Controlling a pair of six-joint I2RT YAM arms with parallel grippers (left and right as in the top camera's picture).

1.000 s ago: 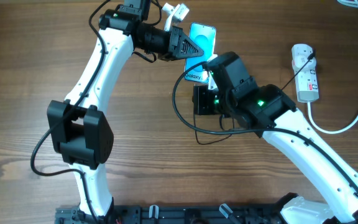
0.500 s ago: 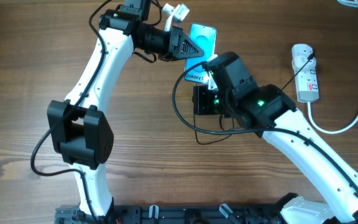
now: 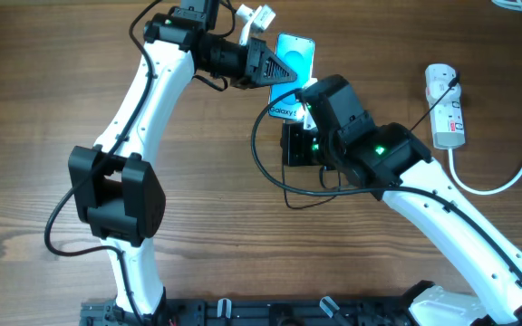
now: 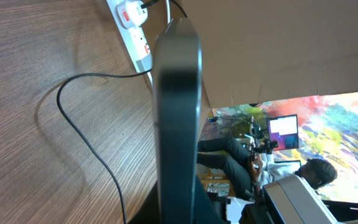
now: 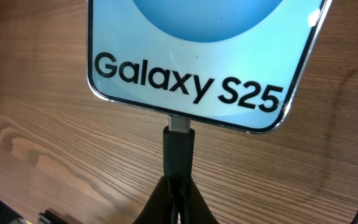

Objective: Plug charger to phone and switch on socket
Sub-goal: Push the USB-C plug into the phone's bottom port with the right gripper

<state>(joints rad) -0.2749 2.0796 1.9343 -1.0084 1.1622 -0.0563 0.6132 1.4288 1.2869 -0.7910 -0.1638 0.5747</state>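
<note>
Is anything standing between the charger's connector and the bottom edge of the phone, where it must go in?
Nothing visible does. In the right wrist view the right gripper holds the charger, and its metal tip meets the bottom edge of the phone. Only bare table lies around them.

Soft, even light, faint shadows; the phone (image 4: 178, 112) blurs (edge-on, too close).

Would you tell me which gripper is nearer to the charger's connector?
Right. The right gripper is shut on the charger just below the phone; the left gripper holds the phone's side, farther from the connector.
</note>
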